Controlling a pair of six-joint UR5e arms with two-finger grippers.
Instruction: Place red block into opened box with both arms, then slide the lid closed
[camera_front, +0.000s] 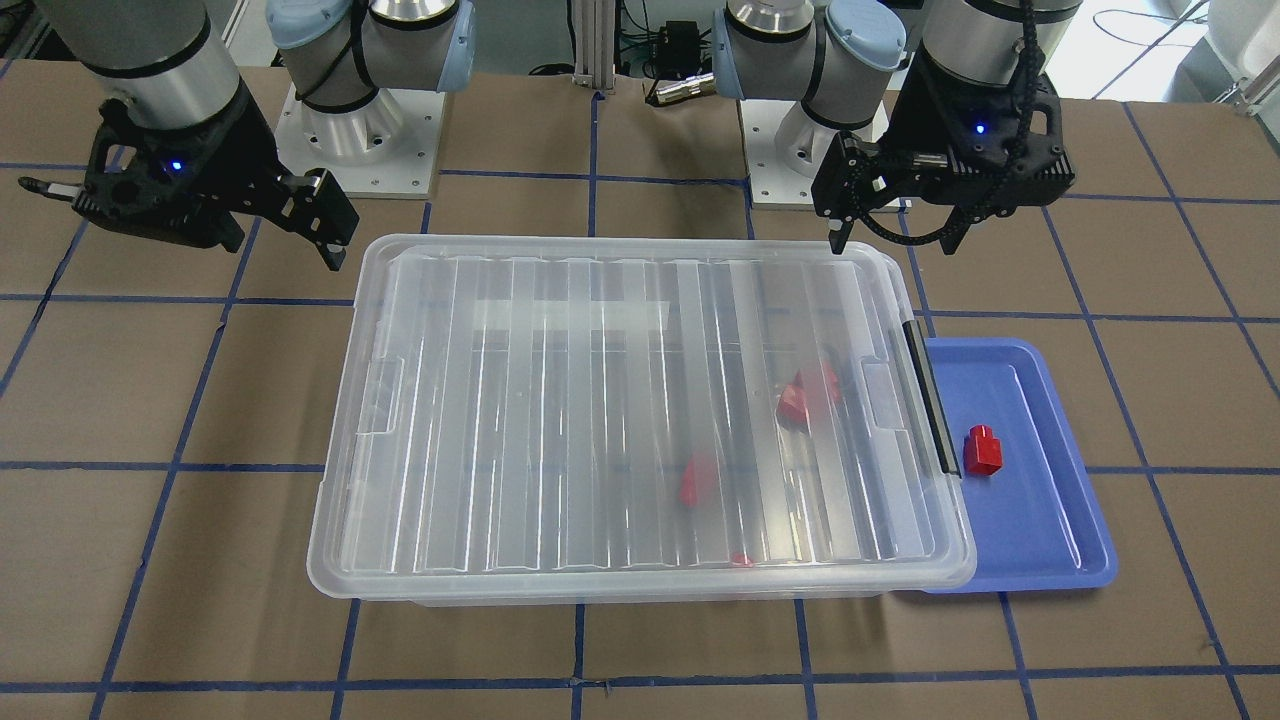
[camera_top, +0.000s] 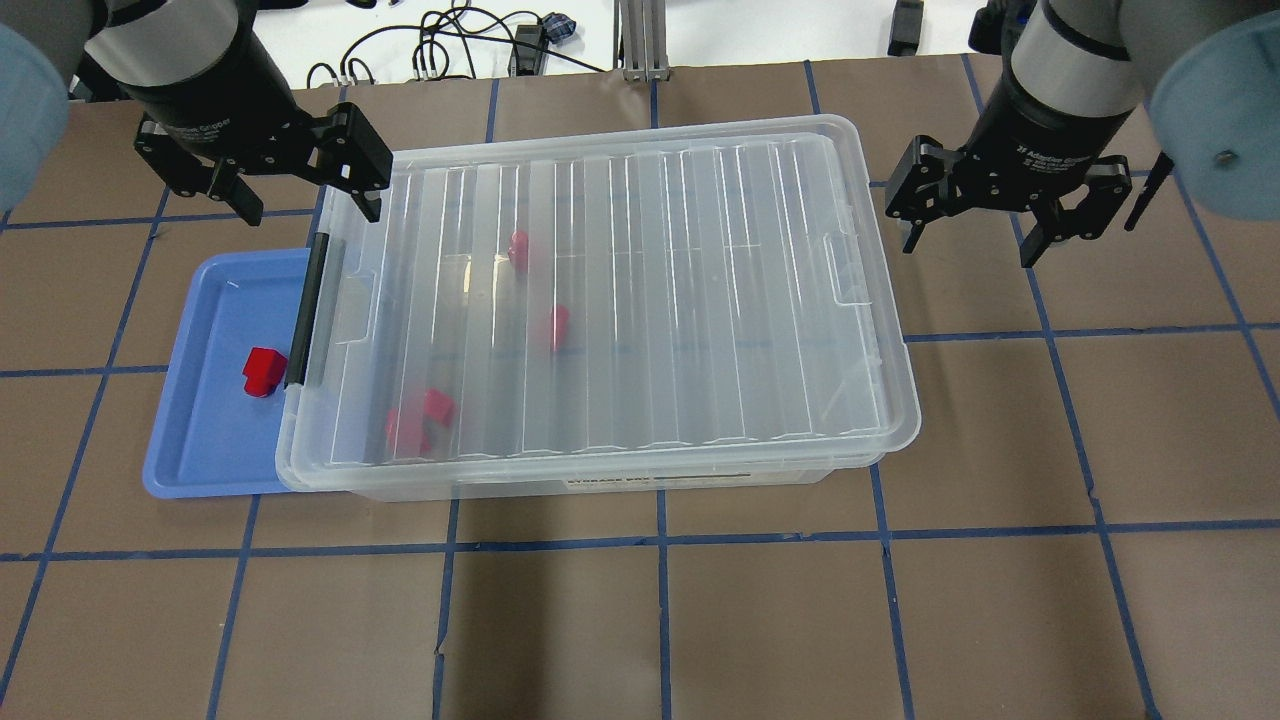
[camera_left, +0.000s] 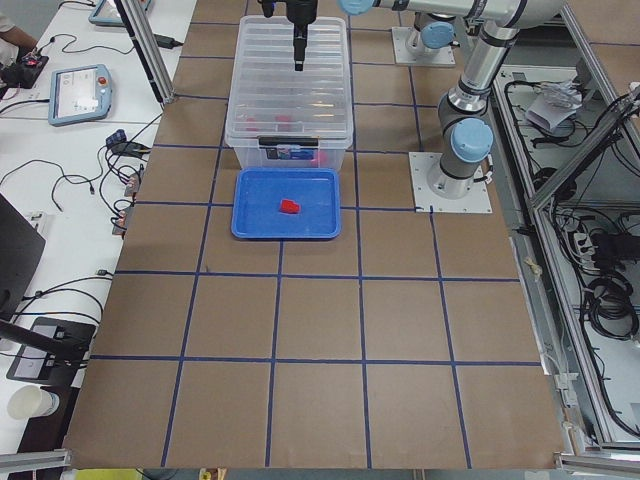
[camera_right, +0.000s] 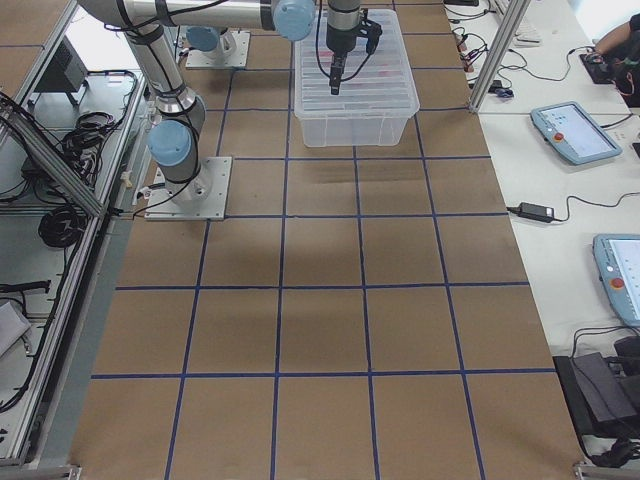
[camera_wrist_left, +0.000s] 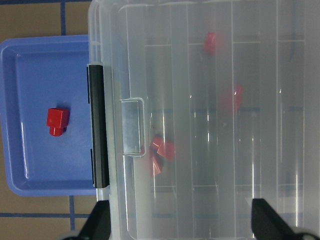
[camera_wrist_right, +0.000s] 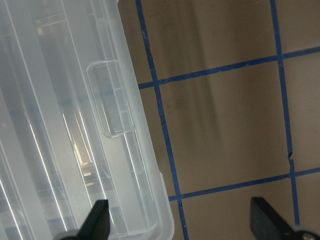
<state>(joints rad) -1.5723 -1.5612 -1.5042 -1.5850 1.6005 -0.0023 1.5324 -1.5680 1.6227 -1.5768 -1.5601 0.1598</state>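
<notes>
While the lid (camera_front: 600, 400) covers the box (camera_top: 520, 485), the red block (camera_front: 982, 450) sits outside.

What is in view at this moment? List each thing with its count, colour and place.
table: one, brown with blue grid lines, under everything
blue tray: one, blue, on the robot's left side of the table
box: one, clear, mid-table, its black bar at the end beside the blue tray
lid: one, translucent and ribbed, lying on the box
red block: one, bright red, on the blue tray
red pieces: at least three, blurred through the lid, inside the box
left gripper: one, black, open, above the box's far corner near the black bar
right gripper: one, black, open, beyond the box's other end
</notes>
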